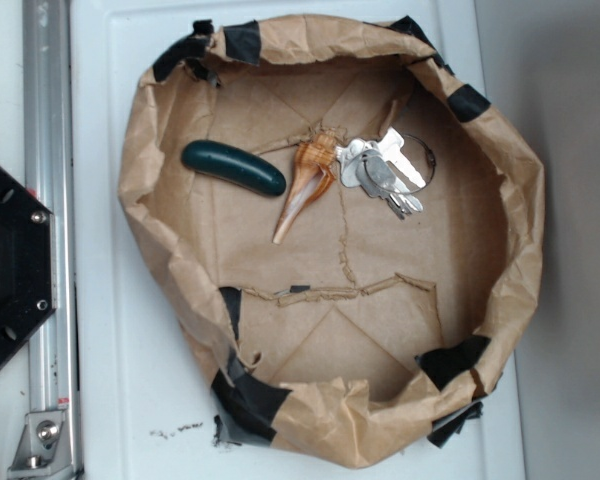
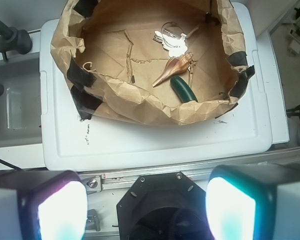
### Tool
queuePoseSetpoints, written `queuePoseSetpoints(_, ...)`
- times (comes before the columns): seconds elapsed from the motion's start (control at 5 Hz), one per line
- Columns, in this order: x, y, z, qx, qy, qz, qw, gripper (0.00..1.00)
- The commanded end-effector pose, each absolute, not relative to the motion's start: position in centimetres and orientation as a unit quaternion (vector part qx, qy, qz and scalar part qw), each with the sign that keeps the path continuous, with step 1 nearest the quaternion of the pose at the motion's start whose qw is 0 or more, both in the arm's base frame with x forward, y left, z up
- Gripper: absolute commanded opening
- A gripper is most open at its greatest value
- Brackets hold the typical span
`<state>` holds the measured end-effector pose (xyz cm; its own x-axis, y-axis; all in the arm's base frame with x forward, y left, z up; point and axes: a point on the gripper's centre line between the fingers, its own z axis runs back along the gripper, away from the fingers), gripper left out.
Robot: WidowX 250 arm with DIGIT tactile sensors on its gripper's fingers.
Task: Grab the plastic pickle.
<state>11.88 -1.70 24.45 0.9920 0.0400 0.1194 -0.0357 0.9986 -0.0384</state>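
Green and glossy, the plastic pickle [image 1: 233, 167] is seen lying beside an orange shell [image 1: 306, 186] inside a crumpled paper basin [image 1: 515, 230], while the tool [image 2: 146, 207] is held spread and empty, well apart above the white surface [image 2: 155, 142].

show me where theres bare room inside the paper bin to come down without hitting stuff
Free: the bin floor between the torn paper ridge and the near wall, and the patch right of the keys. Crowded: the far middle, where pickle, orange shell and keys lie in a row, shell touching the keys.
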Motion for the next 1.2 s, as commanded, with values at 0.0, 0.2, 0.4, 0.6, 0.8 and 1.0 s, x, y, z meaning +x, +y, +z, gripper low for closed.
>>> queuePoseSetpoints(0.0,11.9,-1.7,24.4,-0.018,-0.060,0.019,0.998,1.00)
queuePoseSetpoints(0.2,16.9,0.3,23.8,-0.031,-0.111,-0.044,0.992,1.00)
queuePoseSetpoints(0.4,20.8,1.3,21.7,0.000,-0.141,-0.079,0.987,1.00)
queuePoseSetpoints(0.6,23.7,2.1,16.4,-0.022,-0.114,-0.147,0.982,1.00)
queuePoseSetpoints(0.8,23.7,3.7,11.2,-0.032,-0.073,-0.163,0.983,1.00)
queuePoseSetpoints(1.0,22.2,4.9,6.2,-0.032,-0.018,-0.201,0.979,1.00)
